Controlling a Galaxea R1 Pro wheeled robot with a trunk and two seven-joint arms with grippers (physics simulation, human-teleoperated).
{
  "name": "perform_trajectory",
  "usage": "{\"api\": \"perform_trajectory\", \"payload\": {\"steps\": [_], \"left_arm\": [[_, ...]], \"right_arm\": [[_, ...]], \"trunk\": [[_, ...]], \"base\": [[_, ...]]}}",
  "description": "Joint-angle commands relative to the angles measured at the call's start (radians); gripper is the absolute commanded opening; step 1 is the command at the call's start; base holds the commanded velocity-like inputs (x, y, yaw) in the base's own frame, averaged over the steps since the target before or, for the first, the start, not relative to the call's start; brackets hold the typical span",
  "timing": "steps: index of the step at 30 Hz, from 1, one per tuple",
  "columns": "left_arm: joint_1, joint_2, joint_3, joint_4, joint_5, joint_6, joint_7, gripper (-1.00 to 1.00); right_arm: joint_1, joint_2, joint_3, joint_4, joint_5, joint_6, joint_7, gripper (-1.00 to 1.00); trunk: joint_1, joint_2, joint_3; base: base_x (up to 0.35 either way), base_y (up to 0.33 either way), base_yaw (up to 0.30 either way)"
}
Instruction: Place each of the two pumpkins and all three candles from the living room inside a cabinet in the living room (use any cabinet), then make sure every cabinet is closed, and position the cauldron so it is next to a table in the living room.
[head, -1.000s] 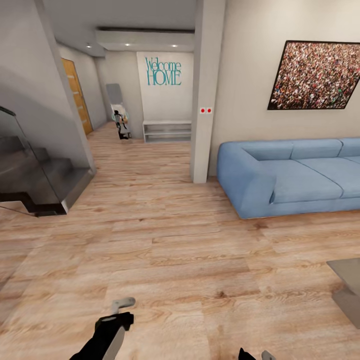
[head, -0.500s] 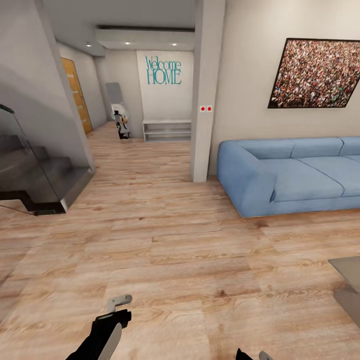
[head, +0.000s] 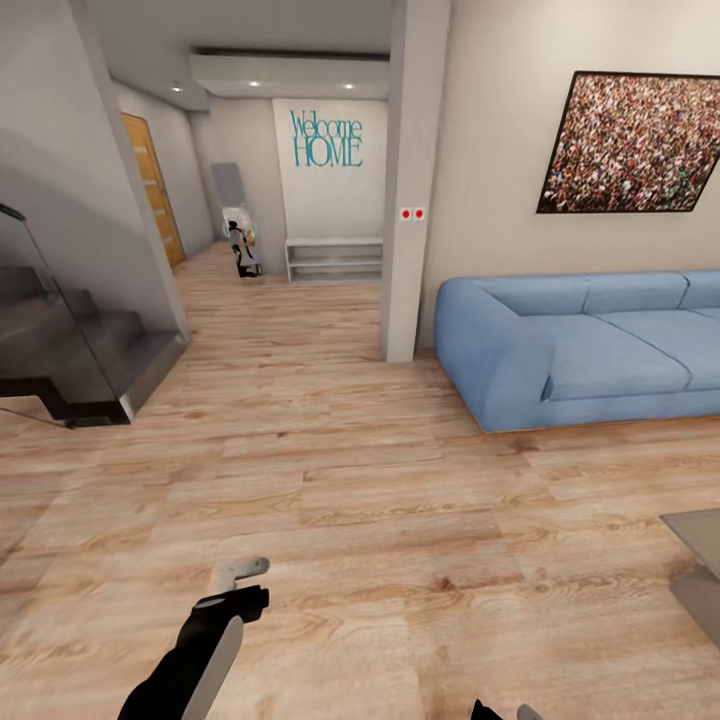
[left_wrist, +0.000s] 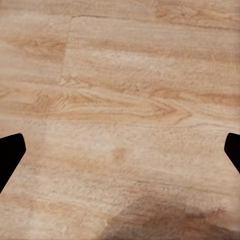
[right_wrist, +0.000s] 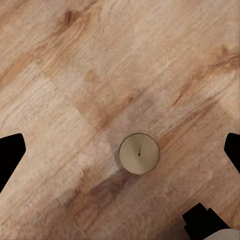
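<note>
A candle (right_wrist: 139, 153) stands upright on the plank floor (head: 350, 520) beneath the right gripper (right_wrist: 120, 150), its fingers spread wide and empty. The left gripper (left_wrist: 120, 150) hangs equally spread over bare floor, sofa (head: 580, 345) far right.

Head view forward-down; wrist views straight down at floor (left_wrist: 120, 100).

Blue sofa (head: 580, 345) below a framed picture (head: 632, 143), staircase (head: 70, 345), teal "Welcome HOME" lettering (head: 326, 141).
</note>
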Motion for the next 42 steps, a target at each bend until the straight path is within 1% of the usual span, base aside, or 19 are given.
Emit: {"api": "perform_trajectory", "payload": {"steps": [1, 14, 39, 41, 42], "left_arm": [[-0.001, 0.000, -0.002, -0.002, 0.011, 0.003, 0.010, 1.00], [0.000, -0.006, -0.010, -0.001, 0.010, 0.004, 0.011, 1.00], [0.000, -0.009, -0.017, 0.009, 0.010, 0.004, 0.010, 1.00], [0.000, -0.009, -0.022, 0.010, 0.010, 0.004, 0.011, 1.00], [0.000, -0.009, -0.032, 0.012, 0.010, 0.003, 0.011, 1.00]], "right_arm": [[-0.001, 0.000, 0.009, -0.001, -0.007, -0.003, -0.006, 1.00], [-0.001, -0.001, 0.009, -0.001, -0.007, 0.002, -0.006, 1.00], [-0.001, -0.003, 0.009, -0.001, -0.007, 0.001, -0.004, 1.00], [-0.001, -0.003, 0.009, -0.001, -0.007, 0.001, -0.004, 1.00], [-0.001, -0.002, 0.009, -0.001, -0.007, 0.002, -0.004, 1.00]], "trunk": [[0.004, -0.008, -0.004], [0.054, -0.099, -0.045], [0.150, -0.274, -0.123], [0.157, -0.288, -0.129], [0.161, -0.295, -0.133]], "base": [[0.000, 0.000, 0.000], [0.000, 0.000, 0.000], [0.000, 0.000, 0.000], [0.000, 0.000, 0.000], [0.000, 0.000, 0.000]]}}
